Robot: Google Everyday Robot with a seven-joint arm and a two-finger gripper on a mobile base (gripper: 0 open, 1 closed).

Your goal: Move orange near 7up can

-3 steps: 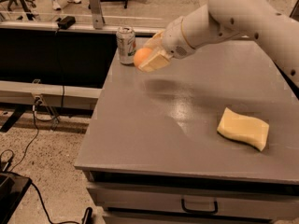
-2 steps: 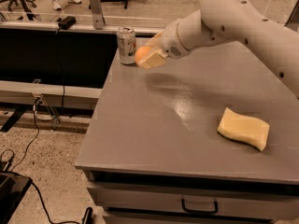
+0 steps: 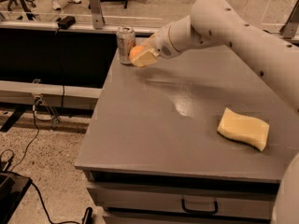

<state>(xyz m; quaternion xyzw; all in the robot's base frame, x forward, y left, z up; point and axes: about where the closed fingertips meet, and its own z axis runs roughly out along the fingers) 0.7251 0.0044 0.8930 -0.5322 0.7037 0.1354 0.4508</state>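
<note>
A white robot arm reaches from the right to the far left corner of a grey surface; its gripper is starting to open around the orange, which sits just right of the upright 7up can. Over the last second the orange has edged a little further left, closing most of the gap to the can; whether it touches the surface is unclear. The move looks nearly finished, with the letting go under way; a pale yellow sponge lies well apart at the near right.
</note>
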